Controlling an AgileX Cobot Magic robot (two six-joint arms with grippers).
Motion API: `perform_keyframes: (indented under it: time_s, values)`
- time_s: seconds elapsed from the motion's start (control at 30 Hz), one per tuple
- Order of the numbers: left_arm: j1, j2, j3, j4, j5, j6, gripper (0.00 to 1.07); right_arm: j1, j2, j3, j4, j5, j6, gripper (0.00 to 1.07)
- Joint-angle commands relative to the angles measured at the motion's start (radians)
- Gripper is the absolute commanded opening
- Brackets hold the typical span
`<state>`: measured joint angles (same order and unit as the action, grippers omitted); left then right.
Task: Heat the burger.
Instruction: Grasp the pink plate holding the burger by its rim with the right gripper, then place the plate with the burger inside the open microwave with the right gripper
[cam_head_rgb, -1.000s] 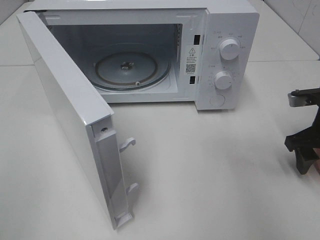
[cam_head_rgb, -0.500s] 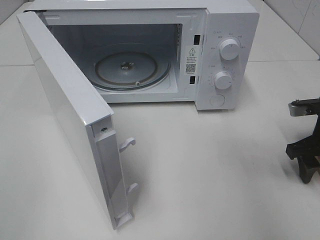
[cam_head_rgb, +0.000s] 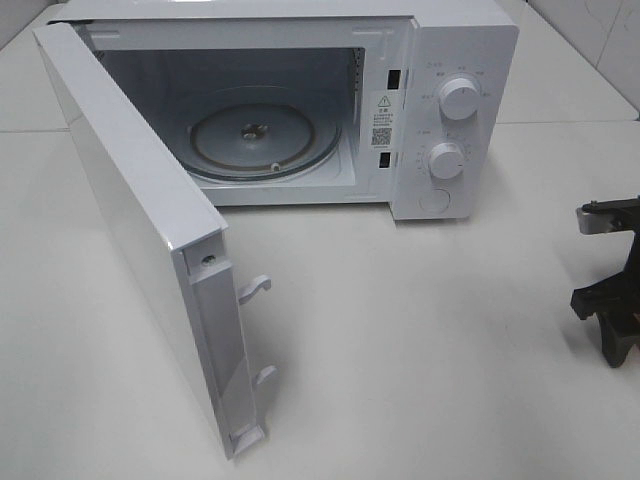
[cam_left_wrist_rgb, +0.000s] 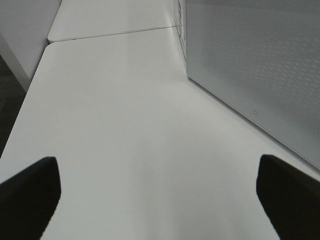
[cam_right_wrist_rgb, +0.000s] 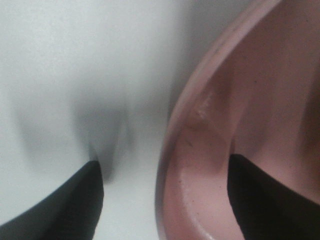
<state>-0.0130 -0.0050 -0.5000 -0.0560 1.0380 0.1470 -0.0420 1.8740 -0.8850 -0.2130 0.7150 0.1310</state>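
**While the oven stands open: right gripper astride the plate rim, burger out of sight**

Left gripper (cam_left_wrist_rgb: 157, 180): spread to its widest, nothing between the fingers. It hangs over bare desk (cam_head_rgb: 400, 350), near the outer face of the door (cam_head_rgb: 130, 220).

Door: swung right out to the left, latch hooks pointing right. The way into the microwave (cam_head_rgb: 470, 25) is free.

Cavity: glass turntable (cam_head_rgb: 265, 140) sits bare inside. The upper knob (cam_head_rgb: 459, 98) and lower knob (cam_head_rgb: 446, 160) are on the panel to its right.

Right gripper (cam_right_wrist_rgb: 164, 187): down at desk level at the far right edge of the high view. My wrist view shows the jaws part open. One finger is outside on the desk, the other is inside the pink plate (cam_right_wrist_rgb: 200, 145), and the rim runs between them. Neither pad visibly presses the rim, so I hold nothing yet.

Burger: not visible in any view. I take it to be on the plate, beyond what my wrist camera catches, but cannot confirm this.

Step in hand, as I judge it: taking hold of the plate.

Next move calls for:
- a firm pinch on the rim
- a level lift so nothing slides
- a carry leftward through the opening onto the turntable

The door and dial come afterwards.
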Motion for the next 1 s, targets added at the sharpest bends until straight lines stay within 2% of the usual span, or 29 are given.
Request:
perform_keyframes:
  time_s: [0.03, 0.07, 0.13, 0.17, 0.2, 0.23, 0.27, 0.3, 0.33, 0.37, 0.4, 1.0]
  values:
    - [-0.006, -0.016, 0.002, -0.002, -0.003, -0.003, 1.01, -0.004, 0.003, 0.002, 0.001, -0.009, 0.005, 0.64]
    - [-0.006, -0.016, 0.002, -0.002, -0.003, -0.003, 1.01, -0.004, 0.003, 0.002, 0.001, -0.01, 0.011, 0.59]
    - [-0.006, -0.016, 0.002, -0.002, -0.003, -0.003, 1.01, -0.004, 0.003, 0.002, 0.001, -0.009, 0.011, 0.55]
    - [-0.006, -0.016, 0.002, -0.002, -0.003, -0.003, 1.01, -0.004, 0.003, 0.003, 0.0, -0.009, 0.01, 0.46]
    - [-0.006, -0.016, 0.002, -0.002, -0.003, -0.003, 1.01, -0.004, 0.003, 0.003, 0.0, -0.009, 0.01, 0.46]
    - [-0.006, -0.016, 0.002, -0.002, -0.003, -0.003, 1.01, -0.004, 0.003, 0.004, -0.002, -0.002, 0.01, 0.34]
    - [-0.006, -0.016, 0.002, -0.002, -0.003, -0.003, 1.01, -0.004, 0.003, 0.004, -0.002, -0.002, 0.01, 0.34]
    - [-0.006, -0.016, 0.002, -0.002, -0.003, -0.003, 1.01, -0.004, 0.003, 0.004, -0.002, 0.001, 0.01, 0.26]
    - [-0.006, -0.016, 0.002, -0.002, -0.003, -0.003, 1.01, -0.004, 0.003, 0.004, -0.004, 0.007, 0.004, 0.12]
    - [-0.006, -0.016, 0.002, -0.002, -0.003, -0.003, 1.01, -0.004, 0.003, 0.004, -0.004, 0.007, 0.004, 0.12]
    - [-0.006, -0.016, 0.002, -0.002, -0.003, -0.003, 1.01, -0.004, 0.003, 0.004, -0.007, 0.011, -0.006, 0.0]
    - [-0.006, -0.016, 0.002, -0.002, -0.003, -0.003, 1.01, 0.003, 0.002, 0.005, -0.024, -0.011, 0.057, 0.0]
